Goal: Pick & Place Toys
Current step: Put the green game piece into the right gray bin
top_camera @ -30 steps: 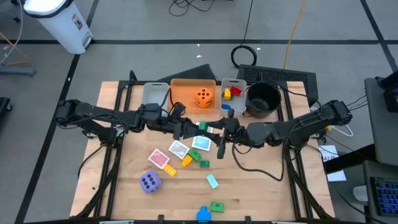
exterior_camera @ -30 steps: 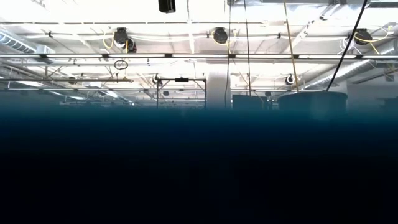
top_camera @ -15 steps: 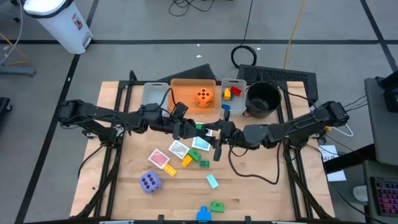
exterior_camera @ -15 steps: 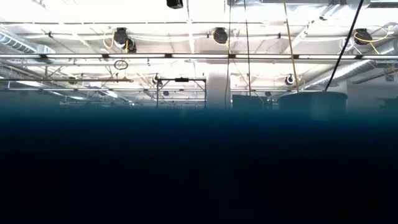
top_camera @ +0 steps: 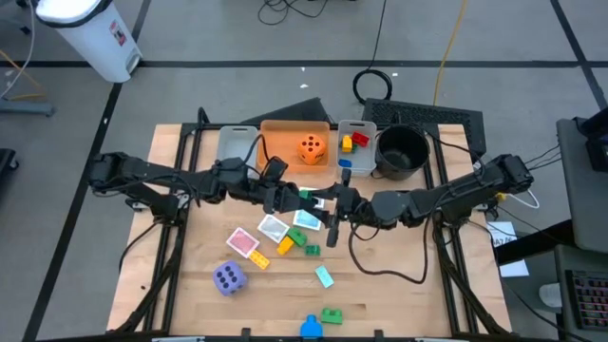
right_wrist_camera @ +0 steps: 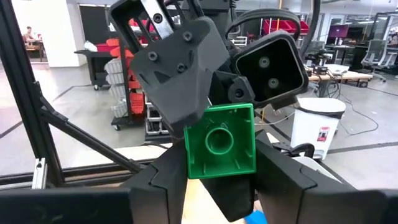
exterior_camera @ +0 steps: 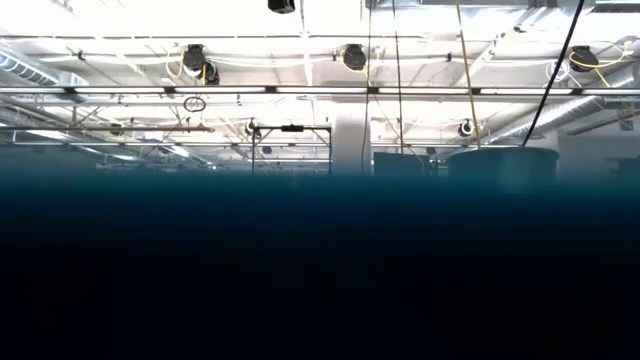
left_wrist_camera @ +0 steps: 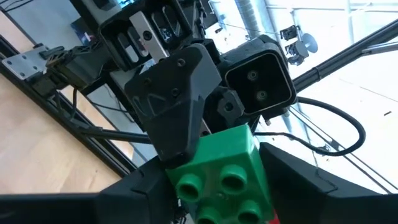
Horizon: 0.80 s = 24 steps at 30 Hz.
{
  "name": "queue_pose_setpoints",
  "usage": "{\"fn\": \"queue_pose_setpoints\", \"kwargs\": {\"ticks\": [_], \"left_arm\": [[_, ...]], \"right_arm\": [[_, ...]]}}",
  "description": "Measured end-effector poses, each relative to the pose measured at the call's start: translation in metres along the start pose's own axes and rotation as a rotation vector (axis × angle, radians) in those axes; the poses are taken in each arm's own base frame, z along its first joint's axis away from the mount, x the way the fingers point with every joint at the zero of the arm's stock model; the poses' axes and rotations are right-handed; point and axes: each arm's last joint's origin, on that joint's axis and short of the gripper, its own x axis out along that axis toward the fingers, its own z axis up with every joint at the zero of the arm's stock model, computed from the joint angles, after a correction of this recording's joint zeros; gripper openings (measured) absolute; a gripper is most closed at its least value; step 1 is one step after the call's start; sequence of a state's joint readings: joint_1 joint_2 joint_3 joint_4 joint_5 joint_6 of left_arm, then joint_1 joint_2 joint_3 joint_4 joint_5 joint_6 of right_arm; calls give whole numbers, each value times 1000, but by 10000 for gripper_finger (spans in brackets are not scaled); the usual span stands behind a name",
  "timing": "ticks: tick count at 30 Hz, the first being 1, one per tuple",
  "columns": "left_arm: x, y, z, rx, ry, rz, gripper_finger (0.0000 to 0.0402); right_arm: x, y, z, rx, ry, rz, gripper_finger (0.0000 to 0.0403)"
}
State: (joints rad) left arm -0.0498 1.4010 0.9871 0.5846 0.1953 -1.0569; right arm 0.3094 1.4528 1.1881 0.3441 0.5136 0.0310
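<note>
A green brick (top_camera: 306, 194) hangs above the table's middle between my two grippers. My left gripper (top_camera: 291, 198) is closing on it from the left. My right gripper (top_camera: 328, 205) meets it from the right and is shut on it. The orange die (top_camera: 311, 148) sits in the orange bin (top_camera: 285, 133). The purple die (top_camera: 229, 277) rests on the table at the near left. Picture cards (top_camera: 273, 228) and small bricks (top_camera: 284, 244) lie on the table below the grippers. My left gripper is closing to pinch the green brick (left_wrist_camera: 217, 163) between its two fingers (left_wrist_camera: 134, 190) on two opposite side walls. The fingers come level from the table's left. The studs face its wrist camera, and the brick is clear of the table. My right gripper has its two fingers (right_wrist_camera: 283, 180) on the brick's other two side walls (right_wrist_camera: 249, 149). They come level from the table's right, crosswise to the left fingers. The brick's hollow underside (right_wrist_camera: 219, 140) faces its wrist camera.
A grey bin (top_camera: 237, 142) stands left of the orange bin. Right of it is a second grey bin (top_camera: 365, 126) with red, yellow and blue bricks, then a black bowl (top_camera: 401, 150). A green brick (top_camera: 331, 314) and a blue one (top_camera: 310, 328) lie near the front edge.
My right gripper has moved a little toward the table's left, holding the green brick. The brick has moved with it.
</note>
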Motion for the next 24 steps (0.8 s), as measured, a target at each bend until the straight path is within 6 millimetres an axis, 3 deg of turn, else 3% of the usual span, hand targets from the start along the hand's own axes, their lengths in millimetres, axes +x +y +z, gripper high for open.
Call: {"fn": "queue_pose_setpoints", "kwargs": {"ticks": [7,24], "left_arm": [[0,0,-1,-7,15,-2,148],[0,-2,0,67,27,-21,143]], "right_arm": [[0,0,-1,-49,3,29,144],[0,2,2,10,-25,55,210]]}}
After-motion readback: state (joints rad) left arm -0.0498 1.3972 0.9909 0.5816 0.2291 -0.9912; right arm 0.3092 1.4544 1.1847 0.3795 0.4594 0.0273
